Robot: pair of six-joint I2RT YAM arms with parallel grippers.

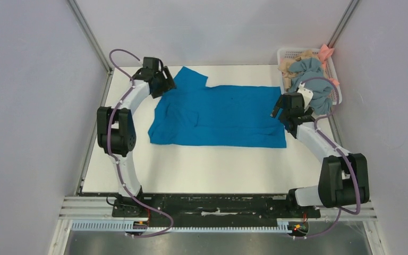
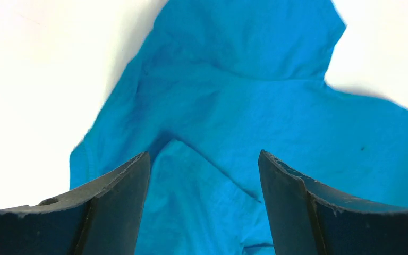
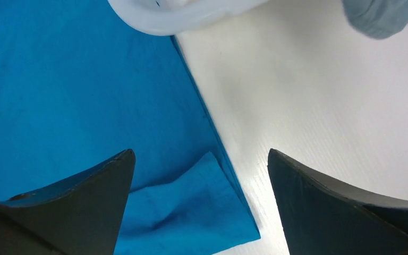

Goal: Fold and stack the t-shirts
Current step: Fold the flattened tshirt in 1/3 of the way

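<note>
A bright blue t-shirt lies spread on the white table, one sleeve pointing to the far left. My left gripper is open and empty, just above the shirt's far left shoulder; in the left wrist view blue cloth fills the gap between the fingers. My right gripper is open and empty over the shirt's right hem; the right wrist view shows a small turned-up flap of cloth at the hem corner between the fingers. More t-shirts lie heaped in a basket.
A white basket at the far right corner holds grey-blue, beige and pink garments, some hanging over its rim. Bare white table lies between the shirt and the arm bases. Grey walls close in left and right.
</note>
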